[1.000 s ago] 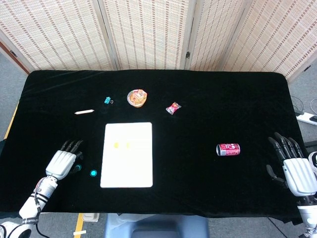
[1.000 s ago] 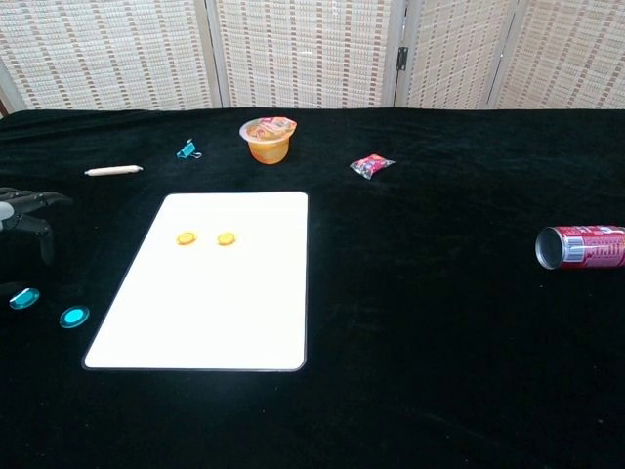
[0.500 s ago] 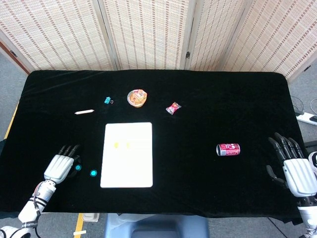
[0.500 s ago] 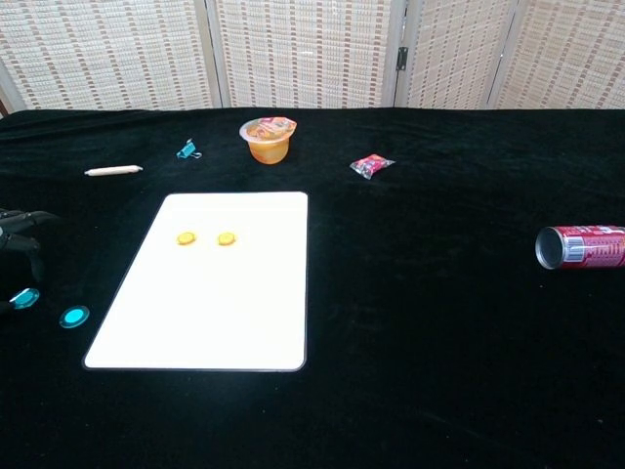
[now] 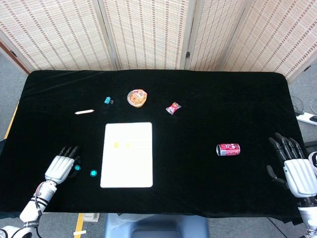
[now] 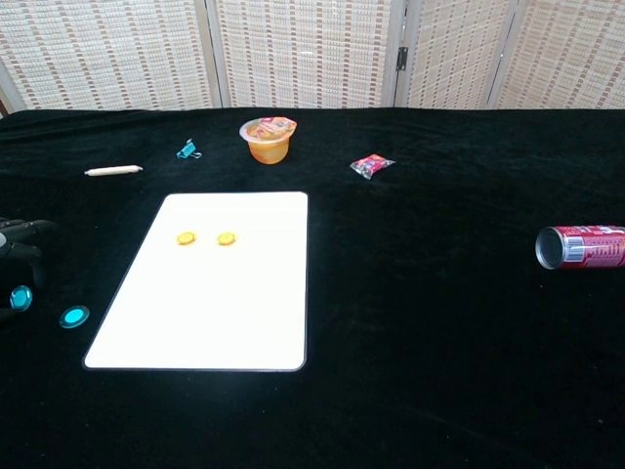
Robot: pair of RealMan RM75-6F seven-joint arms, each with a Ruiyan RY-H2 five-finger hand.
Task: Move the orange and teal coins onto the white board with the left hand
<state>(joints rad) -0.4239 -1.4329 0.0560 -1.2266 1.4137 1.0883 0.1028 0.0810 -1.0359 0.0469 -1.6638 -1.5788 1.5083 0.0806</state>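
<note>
The white board [image 5: 127, 166] [image 6: 200, 322] lies on the black table with two orange coins [image 5: 116, 145] [image 6: 186, 238] on its far part. Two teal coins sit on the cloth to its left. One teal coin [image 5: 93, 173] [image 6: 73, 317] lies flat and free. The other teal coin [image 5: 78, 167] [image 6: 20, 296] is right at the fingers of my left hand [image 5: 60, 166] [image 6: 15, 244] and looks tilted up; whether it is pinched is hidden. My right hand [image 5: 297, 168] is held up over the table's right edge, fingers apart, holding nothing.
At the back stand an orange cup [image 5: 137, 97], a teal clip [image 5: 107, 100], a white stick [image 5: 84, 112] and a red candy wrapper [image 5: 173, 108]. A red can [image 5: 228, 149] lies on its side to the right of the board.
My left hand drew back toward the near edge, then settled with its fingers at the nearer teal coin, which now looks tilted in the chest view. The right hand has not moved.
</note>
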